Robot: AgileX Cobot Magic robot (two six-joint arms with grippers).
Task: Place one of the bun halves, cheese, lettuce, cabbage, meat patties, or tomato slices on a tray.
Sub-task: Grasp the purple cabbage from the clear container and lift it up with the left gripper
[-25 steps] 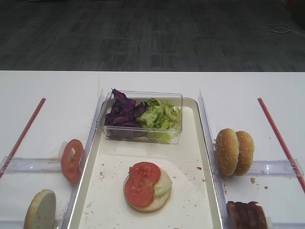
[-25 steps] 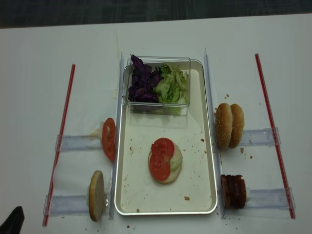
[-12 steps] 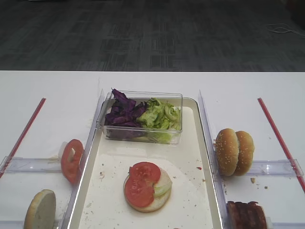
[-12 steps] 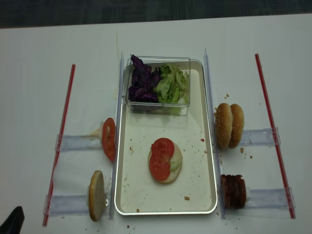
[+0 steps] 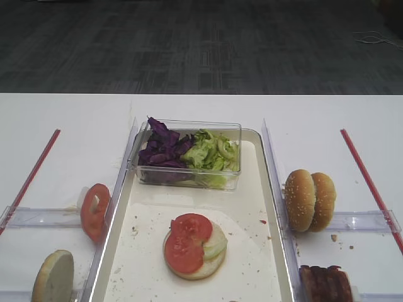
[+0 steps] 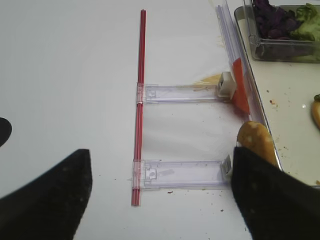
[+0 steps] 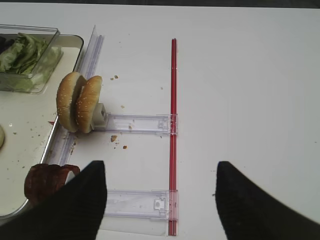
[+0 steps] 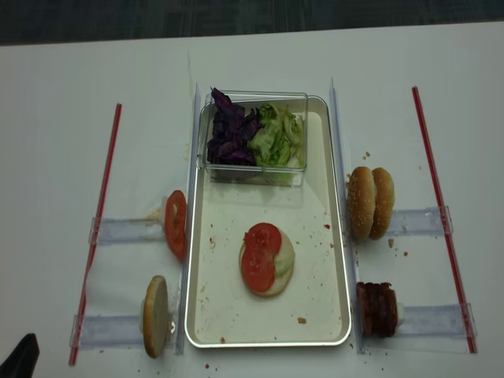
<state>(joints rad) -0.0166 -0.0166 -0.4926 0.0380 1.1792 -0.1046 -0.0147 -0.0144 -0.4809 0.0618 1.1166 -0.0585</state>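
Observation:
The cream tray [image 8: 323, 315] lies mid-table. On it a bun half [image 8: 272, 285] carries two tomato slices [image 8: 260, 256] and a pale piece that I cannot name; cheese I cannot make out. A clear tub holds purple cabbage [image 8: 228, 134] and lettuce [image 8: 277, 135]. Two bun halves [image 7: 79, 102] stand on edge right of the tray, with the meat patties [image 7: 47, 181] nearer me. On the left stand a tomato slice [image 6: 240, 90] and a bun half [image 6: 256, 141]. My left gripper [image 6: 160, 200] and right gripper [image 7: 160, 200] hover open and empty over the table.
Clear rails [image 8: 122, 230] and red strips [image 8: 98, 213] flank the tray on both sides. Crumbs lie on the tray and near the right-hand buns. The table's far edge [image 5: 201, 94] meets dark carpet.

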